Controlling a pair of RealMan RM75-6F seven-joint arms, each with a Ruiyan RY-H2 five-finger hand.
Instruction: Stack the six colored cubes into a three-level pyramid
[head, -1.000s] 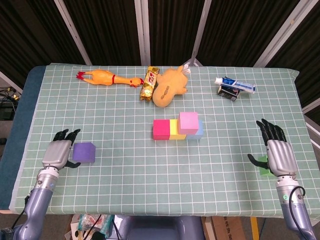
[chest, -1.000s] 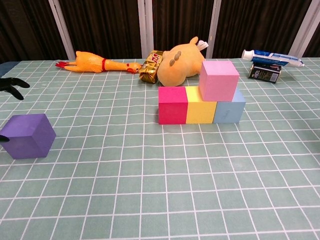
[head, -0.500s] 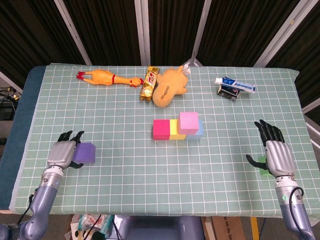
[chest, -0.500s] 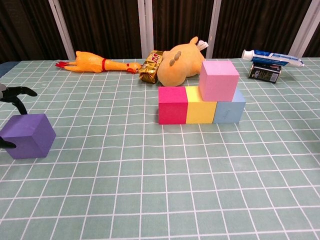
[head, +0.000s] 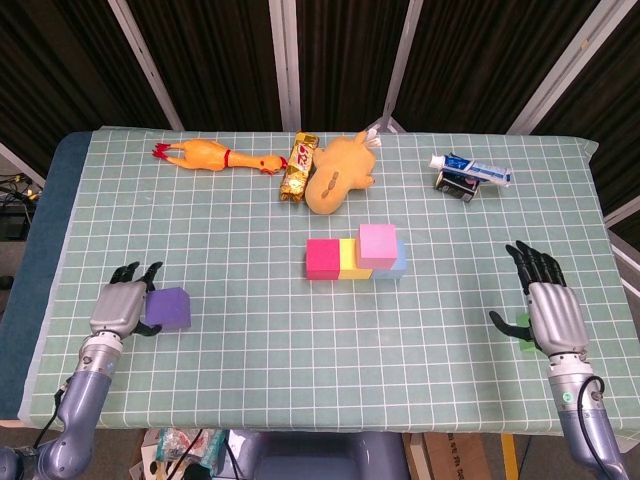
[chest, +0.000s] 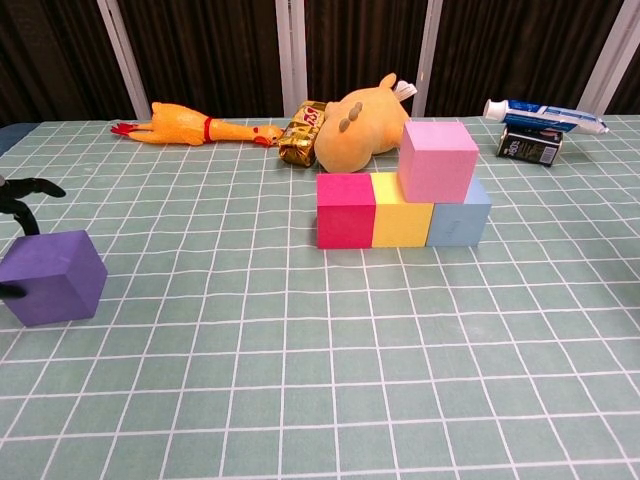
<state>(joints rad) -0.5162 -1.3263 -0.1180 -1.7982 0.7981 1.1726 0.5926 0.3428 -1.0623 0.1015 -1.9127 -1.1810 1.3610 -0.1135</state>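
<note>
A magenta cube (head: 322, 258), a yellow cube (head: 348, 262) and a light blue cube (head: 397, 267) stand in a row mid-table. A pink cube (head: 378, 241) sits on top, over the yellow and blue ones. At the near left lies a purple cube (chest: 52, 278). My left hand (head: 119, 306) is beside it, fingers (chest: 22, 188) stretched past its far edge and thumb at its near side. At the near right, my right hand (head: 552, 312) hovers with fingers spread over a green cube (head: 523, 321), which it mostly hides.
Along the far edge lie a rubber chicken (head: 212, 155), a candy bar (head: 299, 166), a tan plush toy (head: 338, 173), and a toothpaste tube (head: 472, 168) on a small dark box. The green gridded mat (head: 300, 330) covers the table.
The left hand has closed in around the purple cube, which has turned slightly and shifted toward me. The right hand has shifted a little over the green cube, hiding more of it.
</note>
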